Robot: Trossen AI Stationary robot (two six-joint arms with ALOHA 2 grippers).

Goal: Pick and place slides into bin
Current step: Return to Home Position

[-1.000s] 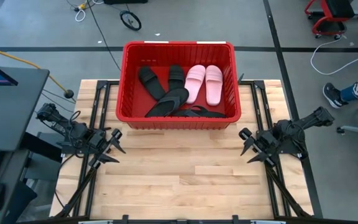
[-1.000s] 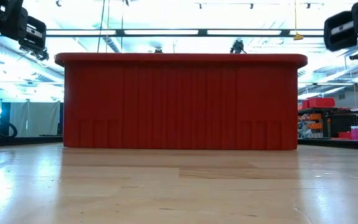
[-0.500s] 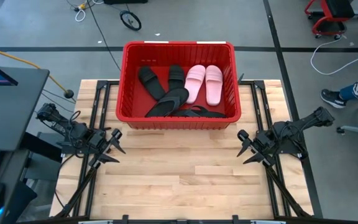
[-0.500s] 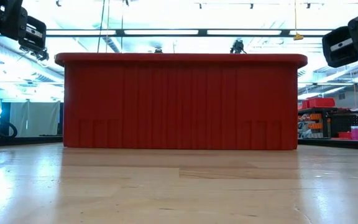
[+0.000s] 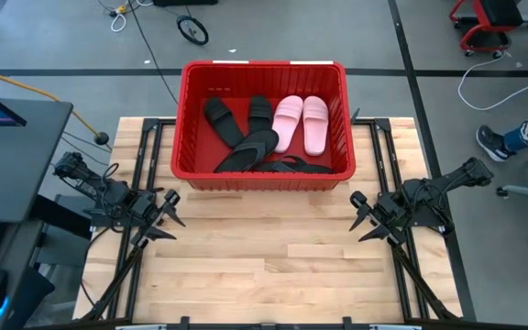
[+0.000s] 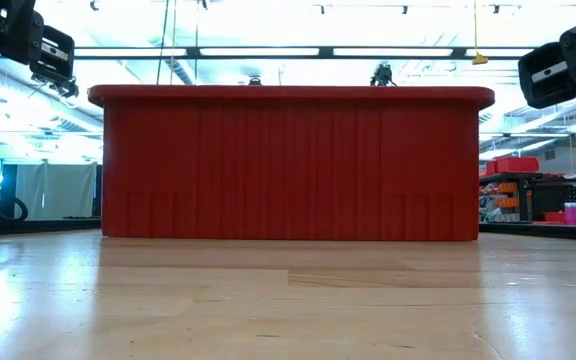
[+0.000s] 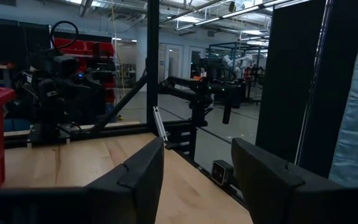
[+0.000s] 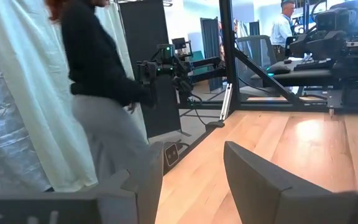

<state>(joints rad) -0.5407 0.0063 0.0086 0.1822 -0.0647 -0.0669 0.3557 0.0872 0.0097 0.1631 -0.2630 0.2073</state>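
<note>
Slides (image 5: 305, 124) are seen in bin (image 5: 264, 66), far on wood table (image 5: 264, 266). L gripper (image 5: 173, 211) & R gripper (image 5: 357, 213) are held spread at its sides. Person (image 8: 98, 93) is seen in rm beyond.

The red bin (image 5: 180, 119), a rectangular basket with ribbed walls and a thick rim, stands upright at the far middle of the table (image 5: 264, 261). All six sandals lie inside it. The two pale pink slides (image 5: 289, 122) lie side by side, straps up, in the right half. The two black slides (image 5: 220, 117) lie in the left half, and the two black flip-flops (image 5: 248, 152) overlap along the near wall.
</note>
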